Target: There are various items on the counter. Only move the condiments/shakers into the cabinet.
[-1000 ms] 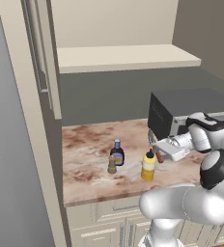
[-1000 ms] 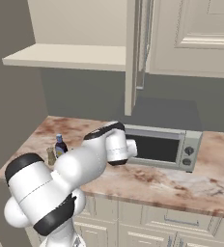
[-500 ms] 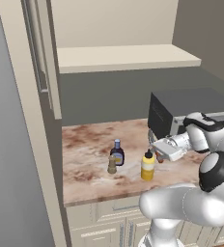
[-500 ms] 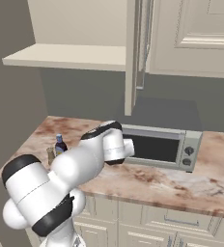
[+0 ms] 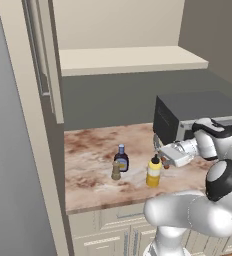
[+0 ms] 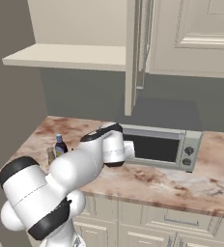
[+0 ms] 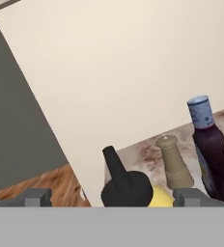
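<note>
The yellow squeeze bottle (image 5: 153, 171) stands on the marbled surface (image 5: 90, 165), its dark nozzle (image 7: 118, 172) between my fingers (image 7: 113, 197), spread open around it. At two o'clock: pepper shaker (image 5: 116, 171), blue-capped dark bottle (image 5: 121, 158).

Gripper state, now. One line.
Gripper: open, fingers either side of the yellow squeeze bottle, not yet closed on it.

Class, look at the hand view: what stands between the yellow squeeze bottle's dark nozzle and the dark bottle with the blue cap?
The tan pepper shaker stands between the nozzle and the dark bottle, seen in the hand view.
</note>
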